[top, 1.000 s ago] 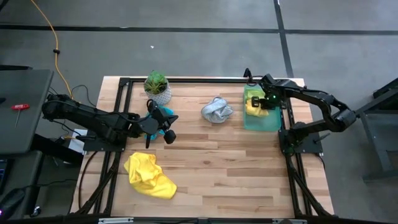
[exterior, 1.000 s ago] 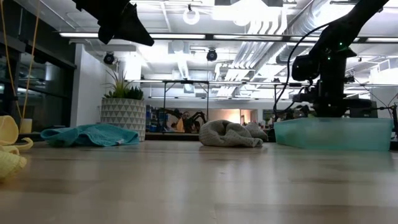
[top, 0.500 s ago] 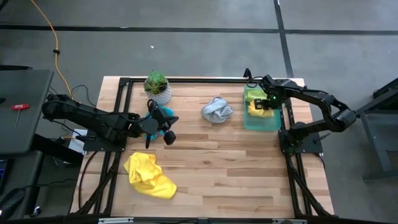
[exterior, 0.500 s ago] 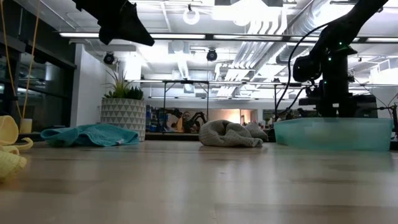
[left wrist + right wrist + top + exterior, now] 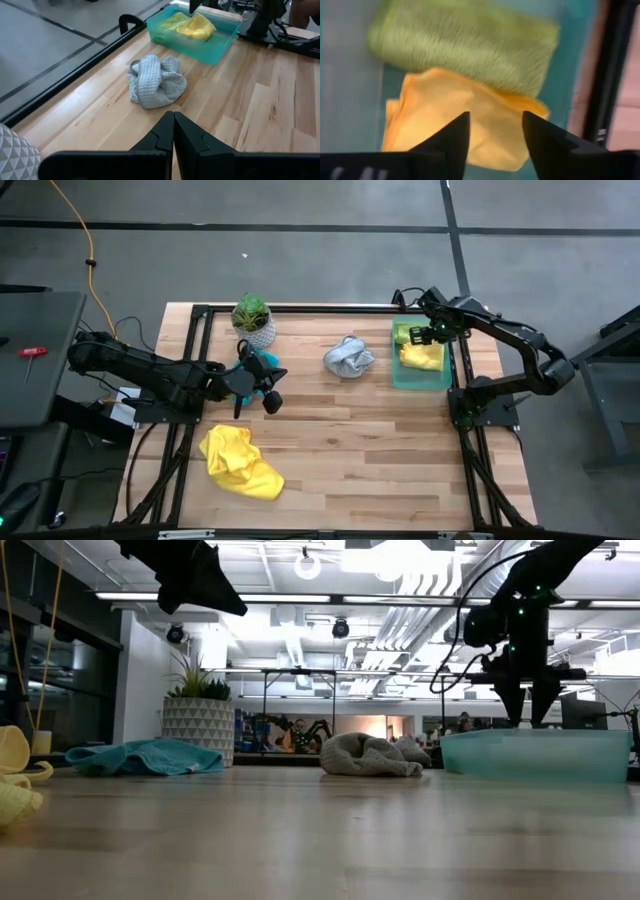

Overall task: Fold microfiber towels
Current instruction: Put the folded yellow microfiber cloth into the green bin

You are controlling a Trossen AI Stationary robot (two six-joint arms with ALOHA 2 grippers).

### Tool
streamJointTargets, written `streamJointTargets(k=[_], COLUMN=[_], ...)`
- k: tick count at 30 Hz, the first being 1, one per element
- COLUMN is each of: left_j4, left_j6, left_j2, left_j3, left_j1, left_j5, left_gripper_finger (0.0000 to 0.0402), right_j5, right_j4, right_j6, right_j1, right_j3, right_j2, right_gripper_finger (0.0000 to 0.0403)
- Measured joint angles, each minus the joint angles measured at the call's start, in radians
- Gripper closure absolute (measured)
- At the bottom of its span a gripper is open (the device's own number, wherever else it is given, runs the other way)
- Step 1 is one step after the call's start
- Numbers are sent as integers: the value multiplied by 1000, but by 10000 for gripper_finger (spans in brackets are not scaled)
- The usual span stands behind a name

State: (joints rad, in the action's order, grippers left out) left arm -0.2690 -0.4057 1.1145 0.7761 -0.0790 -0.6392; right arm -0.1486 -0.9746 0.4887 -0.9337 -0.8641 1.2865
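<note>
Wooden slatted table (image 5: pixel 350 440): translucent green plastic tray (image 5: pixel 405 376), upper right, holds folded yellow towel (image 5: pixel 422 356), ribbed lime towel (image 5: pixel 465 45). Right gripper (image 5: pixel 424 334) above, fingers apart, empty. Left gripper (image 5: pixel 173 131) closed, centre-left.

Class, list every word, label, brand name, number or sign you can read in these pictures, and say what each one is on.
None: no legible text shows in any view. The translucent green plastic tray, the patterned white plant pot and the soft square microfiber cloths carry no readable print.
</note>
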Motion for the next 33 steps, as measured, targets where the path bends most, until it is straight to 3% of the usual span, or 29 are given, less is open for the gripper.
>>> streamJointTargets(k=[8, 13, 17, 23, 33], left_j4=[-20, -20, -20, -20, -20], left_j6=[-12, -13, -13, -13, -13], left_j2=[0, 0, 0, 0, 0], left_j3=[0, 0, 0, 0, 0], left_j1=[0, 0, 0, 0, 0], left_j5=[-2, -3, -4, -3, -1], left_gripper_finger=[401, 401, 401, 401, 401], right_j5=[101, 98, 111, 198, 282], right_j4=[157, 227, 285, 388, 407], right_j6=[59, 133, 162, 169, 166], right_j1=[43, 53, 53, 72, 143], right_j3=[169, 217, 225, 225, 225], right_j2=[1, 1, 2, 5, 89], right_gripper_finger=[391, 377, 398, 398, 402])
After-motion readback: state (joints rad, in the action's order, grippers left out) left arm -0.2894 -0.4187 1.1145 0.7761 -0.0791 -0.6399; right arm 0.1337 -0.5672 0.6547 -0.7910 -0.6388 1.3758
